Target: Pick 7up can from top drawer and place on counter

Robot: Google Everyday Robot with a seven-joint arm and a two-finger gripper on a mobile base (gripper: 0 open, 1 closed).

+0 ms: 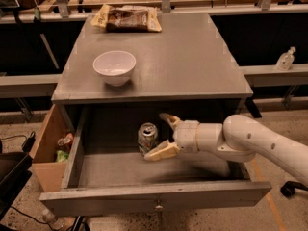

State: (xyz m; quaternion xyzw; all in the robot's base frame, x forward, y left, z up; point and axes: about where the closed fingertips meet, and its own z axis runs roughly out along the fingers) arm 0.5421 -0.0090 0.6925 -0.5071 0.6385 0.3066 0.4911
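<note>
inside the open top drawer (120, 199), upright 7up can (147, 137) just left of the wide-spread gripper (163, 135)

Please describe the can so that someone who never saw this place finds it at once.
Below the grey counter, the top drawer stands pulled open. The can stands upright near its back, just left of the gripper, whose fingers are open. It is the only thing inside, silver and green, unlike the white bowl above.

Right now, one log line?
hand: open, in top drawer, at 7up can | can: upright, not held | counter: white bowl, snack bag
</note>
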